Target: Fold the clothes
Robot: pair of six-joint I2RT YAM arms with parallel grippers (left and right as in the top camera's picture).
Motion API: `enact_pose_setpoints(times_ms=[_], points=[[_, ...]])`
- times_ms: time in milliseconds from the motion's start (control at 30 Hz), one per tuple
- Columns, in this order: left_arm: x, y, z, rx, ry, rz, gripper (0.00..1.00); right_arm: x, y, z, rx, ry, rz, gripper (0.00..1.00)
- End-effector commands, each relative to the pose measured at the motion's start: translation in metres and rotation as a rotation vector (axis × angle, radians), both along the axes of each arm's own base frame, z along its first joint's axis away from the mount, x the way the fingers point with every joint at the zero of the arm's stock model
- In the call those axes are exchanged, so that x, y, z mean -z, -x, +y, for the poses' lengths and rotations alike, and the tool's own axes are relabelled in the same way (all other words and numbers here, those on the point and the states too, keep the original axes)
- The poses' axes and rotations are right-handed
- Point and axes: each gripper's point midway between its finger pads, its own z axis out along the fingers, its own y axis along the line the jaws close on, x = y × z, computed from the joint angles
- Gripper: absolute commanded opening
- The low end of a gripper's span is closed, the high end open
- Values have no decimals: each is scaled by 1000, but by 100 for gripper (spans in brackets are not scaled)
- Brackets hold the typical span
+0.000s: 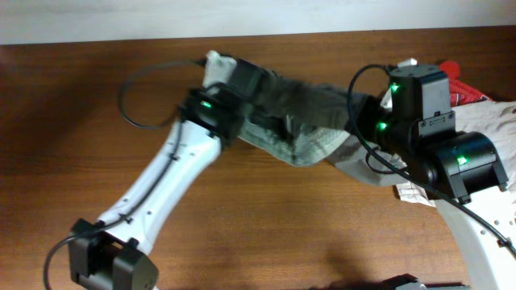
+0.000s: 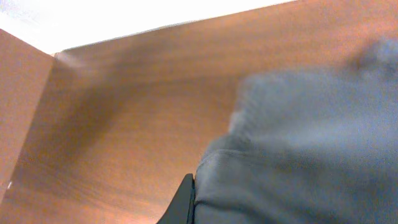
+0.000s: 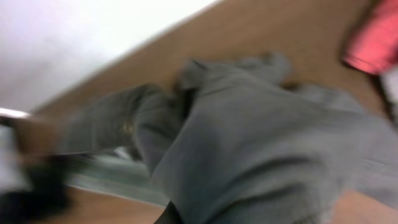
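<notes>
**Desk:** List what you have, biggest first.

**Operator:** Item one: wooden table [image 1: 81, 161], brown grain, filling my overhead view. Item two: olive-grey shorts [image 1: 306, 105], wrinkled, strung out in a band from about 12 o'clock towards 2 o'clock and held between my two arms. Item three: pale beige shorts [image 1: 496, 121], crumpled at 3 o'clock and partly under my right arm. Item four: red T-shirt [image 1: 458, 79], only a scrap showing at 2 o'clock behind the right wrist.

**Desk:** Claws?

**Operator:** Left gripper [image 1: 240, 80]: at the 11 o'clock end of the olive-grey shorts, closed down on the cloth. My left wrist camera shows grey fabric pressed right against one dark finger [image 2: 183, 200]. Right gripper [image 1: 359, 119]: at the 2 o'clock end, likewise clamped tight. Grey cloth spreads away from it across most of the right wrist view.

**Desk:** Any labels or writing?

**Operator:** None that I can read. Both wrist views are blurred, and the bit of T-shirt is too small to make anything out.
</notes>
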Motion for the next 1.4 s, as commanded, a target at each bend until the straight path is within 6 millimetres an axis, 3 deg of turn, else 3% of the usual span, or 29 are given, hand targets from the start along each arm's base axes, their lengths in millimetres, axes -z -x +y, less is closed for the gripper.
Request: enact_pose_setpoints(times_ms=[0,167,233,500,800,1000,1100,1167,1200,1367], points=[[-20,-27,36,34,7,-23,3,4,12,-23,27,134,35,4],[-28,-57,57,69,114,-87,5,27,40,-26,2,156,181,4],[-34,-66,59,100,137,-116,6,32,50,-18,-64,144,220,4],[-52,-84,78,138,89,-187,7,53,76,43,-413,33,320,6],[-66,-97,115,98,44,-250,8,104,104,114,-673,103,492,9],[-63,-103,137,90,-8,-239,9,137,127,181,-876,92,559,9],[-63,-106,144,90,-29,-239,15,151,140,212,-963,74,572,18],[-63,-107,149,80,-30,-243,27,157,150,229,-1017,55,580,44],[-63,-107,151,77,-30,-243,34,160,157,237,-1044,50,583,51],[-66,-107,162,43,-45,-255,66,162,176,255,-1143,72,546,57]])
